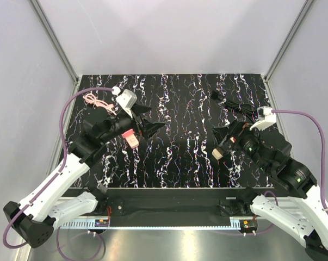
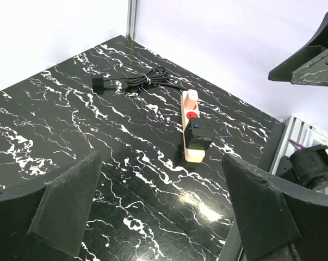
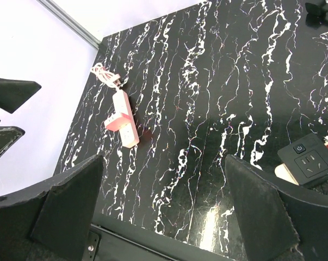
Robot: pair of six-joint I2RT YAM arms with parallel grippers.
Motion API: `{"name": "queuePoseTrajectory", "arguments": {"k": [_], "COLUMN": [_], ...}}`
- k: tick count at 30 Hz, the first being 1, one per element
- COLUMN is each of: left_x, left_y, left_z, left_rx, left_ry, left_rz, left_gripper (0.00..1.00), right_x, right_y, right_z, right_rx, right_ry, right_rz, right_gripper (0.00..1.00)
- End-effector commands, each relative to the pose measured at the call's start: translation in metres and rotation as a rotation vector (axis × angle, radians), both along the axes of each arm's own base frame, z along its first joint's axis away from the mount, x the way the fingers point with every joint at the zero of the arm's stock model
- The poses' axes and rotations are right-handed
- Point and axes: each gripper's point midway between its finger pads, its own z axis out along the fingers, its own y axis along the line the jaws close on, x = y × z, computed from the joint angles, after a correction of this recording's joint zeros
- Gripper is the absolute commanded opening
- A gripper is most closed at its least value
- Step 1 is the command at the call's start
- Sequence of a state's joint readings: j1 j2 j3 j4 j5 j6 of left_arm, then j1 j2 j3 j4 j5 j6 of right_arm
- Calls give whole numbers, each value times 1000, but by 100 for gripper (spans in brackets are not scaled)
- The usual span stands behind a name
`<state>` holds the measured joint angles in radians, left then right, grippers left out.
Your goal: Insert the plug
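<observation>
A beige strip (image 2: 194, 154) with red sockets lies on the black marbled table, with a black adapter (image 2: 199, 134) on it. A small pinkish rounded piece, the plug (image 2: 190, 98), sits at the strip's far end; I cannot tell whether it is seated. My right gripper (image 1: 222, 142) hovers over this strip (image 1: 219, 153), open and empty (image 3: 164, 206); the adapter (image 3: 310, 163) shows at its right finger. My left gripper (image 1: 153, 123) is open and empty (image 2: 164, 206), above a pink power strip (image 1: 132, 138).
The pink strip (image 3: 124, 118) has a coiled pink cord (image 3: 105, 74) at its far end. A coiled black cable (image 2: 139, 81) lies at the back right (image 1: 237, 106). Grey walls and metal posts enclose the table (image 1: 180, 109); its metal front edge is near the arm bases.
</observation>
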<state>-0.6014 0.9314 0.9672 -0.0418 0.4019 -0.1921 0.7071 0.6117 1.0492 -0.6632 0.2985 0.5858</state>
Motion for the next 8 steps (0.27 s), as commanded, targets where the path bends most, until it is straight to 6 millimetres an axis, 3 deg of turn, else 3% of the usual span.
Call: {"name": "queuePoseTrajectory", "arguments": {"k": [1,8], "left_x": [3,8], "left_y": [3,6], "left_z": [19,16], "left_rx": [-26,-16], "left_ry": [-72,-77], "left_rz": [22,54], "left_gripper": [99,99], "right_x": [5,3], "right_y": [-3,-8], "right_z": [12,9], "right_rx": [15,8], "right_ry": [-28,-36], "right_rz": [-34,-46], "right_gripper": [100,100]}}
